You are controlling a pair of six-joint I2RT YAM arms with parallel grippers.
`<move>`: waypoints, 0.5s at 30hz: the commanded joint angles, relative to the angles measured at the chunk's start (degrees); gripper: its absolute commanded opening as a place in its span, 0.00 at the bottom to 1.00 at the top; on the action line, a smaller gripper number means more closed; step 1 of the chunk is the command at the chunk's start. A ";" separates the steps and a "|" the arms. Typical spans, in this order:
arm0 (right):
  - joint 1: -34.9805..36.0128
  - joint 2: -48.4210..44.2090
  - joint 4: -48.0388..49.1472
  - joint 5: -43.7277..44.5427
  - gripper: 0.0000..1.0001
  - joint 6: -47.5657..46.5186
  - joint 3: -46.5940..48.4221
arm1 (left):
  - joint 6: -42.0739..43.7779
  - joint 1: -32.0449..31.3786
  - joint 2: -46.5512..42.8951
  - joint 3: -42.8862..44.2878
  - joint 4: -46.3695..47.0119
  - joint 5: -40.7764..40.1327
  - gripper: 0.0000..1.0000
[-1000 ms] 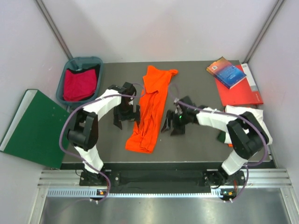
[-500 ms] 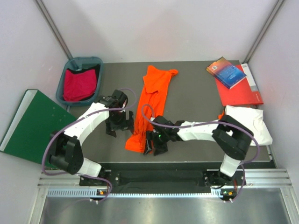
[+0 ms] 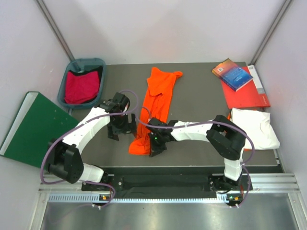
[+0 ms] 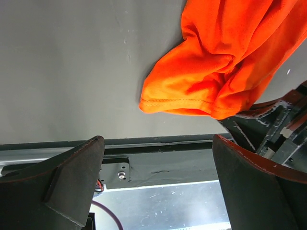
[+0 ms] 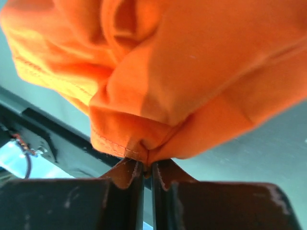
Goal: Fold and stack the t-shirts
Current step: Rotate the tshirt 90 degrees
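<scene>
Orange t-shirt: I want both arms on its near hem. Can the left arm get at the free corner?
Probably yes. The left gripper is open beside the orange t-shirt, with only bare table between it and the hem corner. The right gripper pinches the other corner.

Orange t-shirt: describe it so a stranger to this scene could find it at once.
Start at the grey table and look down its middle. The orange t-shirt lies there as a long bunched strip, its near corner pinched in the right claw; the red t-shirt sits in a bin, the white t-shirt lies folded.
</scene>
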 commanded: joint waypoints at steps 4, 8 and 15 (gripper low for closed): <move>-1.30 -3.76 -8.13 9.12 0.00 -2.42 -2.91 | -0.48 0.07 0.14 0.94 0.98 0.27 0.99; -2.17 -8.06 -7.96 10.97 0.00 -2.51 -10.88 | -0.48 0.07 0.85 0.50 1.77 0.89 0.99; -3.06 -12.99 -7.42 12.02 0.00 -1.45 -18.38 | 0.40 -0.11 1.82 -0.29 4.05 3.88 0.99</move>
